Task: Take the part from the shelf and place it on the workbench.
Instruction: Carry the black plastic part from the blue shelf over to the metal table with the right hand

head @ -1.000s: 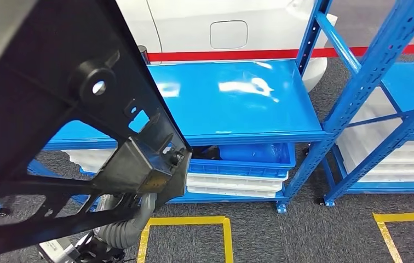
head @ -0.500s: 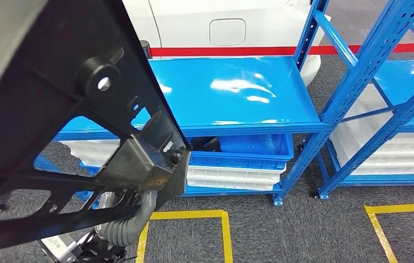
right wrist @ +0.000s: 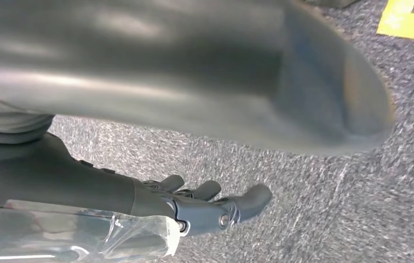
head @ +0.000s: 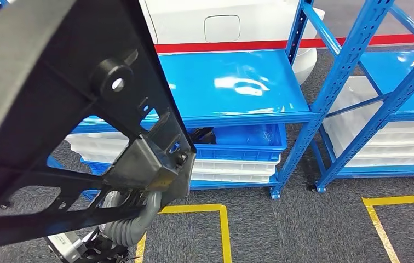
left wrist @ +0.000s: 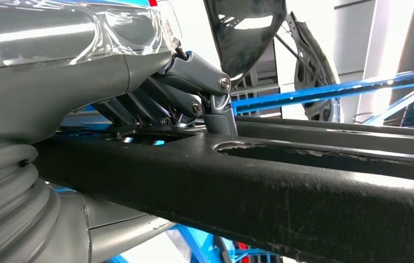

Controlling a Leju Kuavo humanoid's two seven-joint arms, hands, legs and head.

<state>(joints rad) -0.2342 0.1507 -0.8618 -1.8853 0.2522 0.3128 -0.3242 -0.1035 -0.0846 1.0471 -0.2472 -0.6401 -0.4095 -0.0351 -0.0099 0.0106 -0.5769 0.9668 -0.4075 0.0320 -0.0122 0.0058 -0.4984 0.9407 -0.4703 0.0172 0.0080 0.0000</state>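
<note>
The part [head: 57,109] is a large black frame with cut-outs and a grey metal block near its lower edge; it covers the left half of the head view, lifted off the shelf. My left hand [left wrist: 194,98] grips one black bar of the part [left wrist: 303,203], fingers wrapped over it. In the head view the left arm's ribbed cover [head: 128,227] shows under the part. My right hand [right wrist: 205,208] hangs low over grey carpet with its fingers stretched out and nothing in it.
A blue shelf [head: 232,87] stands ahead with a bare glossy board, blue and white bins [head: 237,164] below it. A second blue shelf [head: 407,60] stands at the right. Yellow tape [head: 224,230] marks the carpet. A white car body [head: 221,22] is behind.
The whole picture has shifted: the shelves slid left and a little up, so the camera moved. The part stays in my left hand, its near corner a bit further right in the view.
</note>
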